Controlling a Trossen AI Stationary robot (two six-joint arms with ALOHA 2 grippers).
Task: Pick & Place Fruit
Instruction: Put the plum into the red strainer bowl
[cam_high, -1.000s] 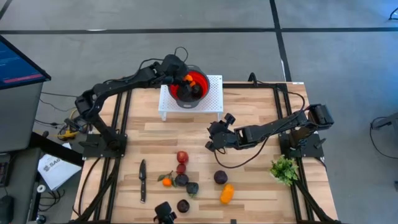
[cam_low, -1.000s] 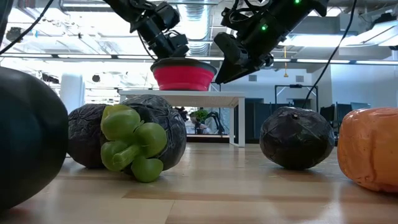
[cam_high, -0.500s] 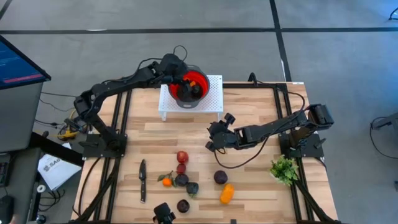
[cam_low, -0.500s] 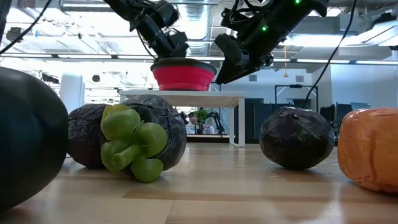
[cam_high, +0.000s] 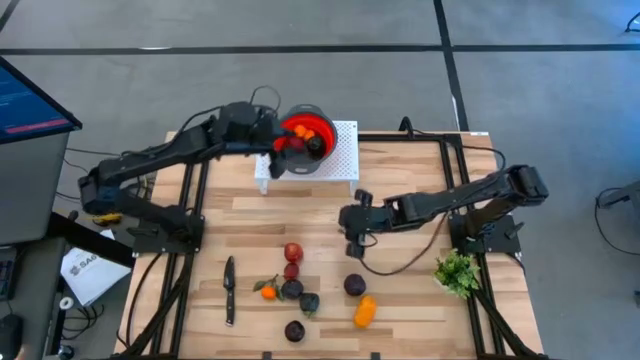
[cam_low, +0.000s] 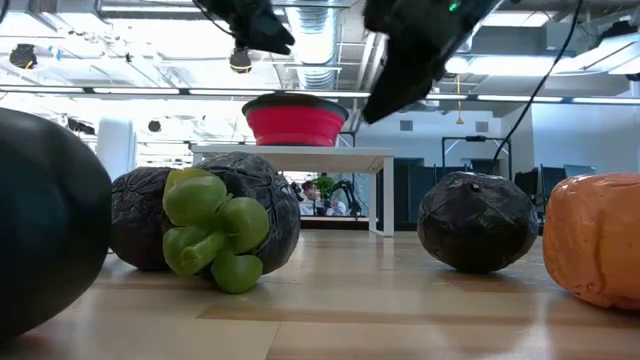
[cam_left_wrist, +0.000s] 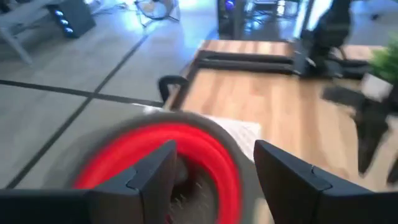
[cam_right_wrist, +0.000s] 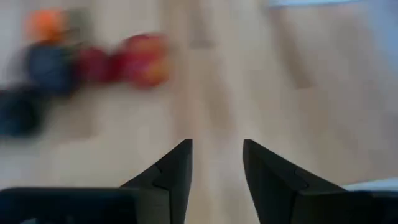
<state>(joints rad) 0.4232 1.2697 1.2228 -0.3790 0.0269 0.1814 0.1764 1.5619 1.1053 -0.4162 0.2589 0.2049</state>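
Observation:
The red bowl (cam_high: 303, 140) stands on a white perforated stand (cam_high: 340, 150) at the far middle and holds orange, red and dark fruit (cam_high: 300, 140). More fruit lies on the wood near the front edge: a red piece (cam_high: 293, 252), dark purple pieces (cam_high: 354, 285) and an orange one (cam_high: 365, 312). My left gripper (cam_high: 265, 138) hovers open just left of the bowl, whose rim (cam_left_wrist: 186, 140) shows beyond its empty fingers. My right gripper (cam_high: 356, 230) hangs open and empty over bare wood, right of the red piece (cam_right_wrist: 143, 59).
A slim black knife (cam_high: 229, 290) lies left of the fruit cluster. A green leafy sprig (cam_high: 457, 270) sits at the near right by the right arm's base. Bare wood lies between the stand and the fruit. Black frame rails run along both table sides.
My left gripper has risen and turned by the bowl's left rim. My right gripper has tipped further downward and turned, shifting a little toward the near edge. The fruit on the table has stayed where it was.

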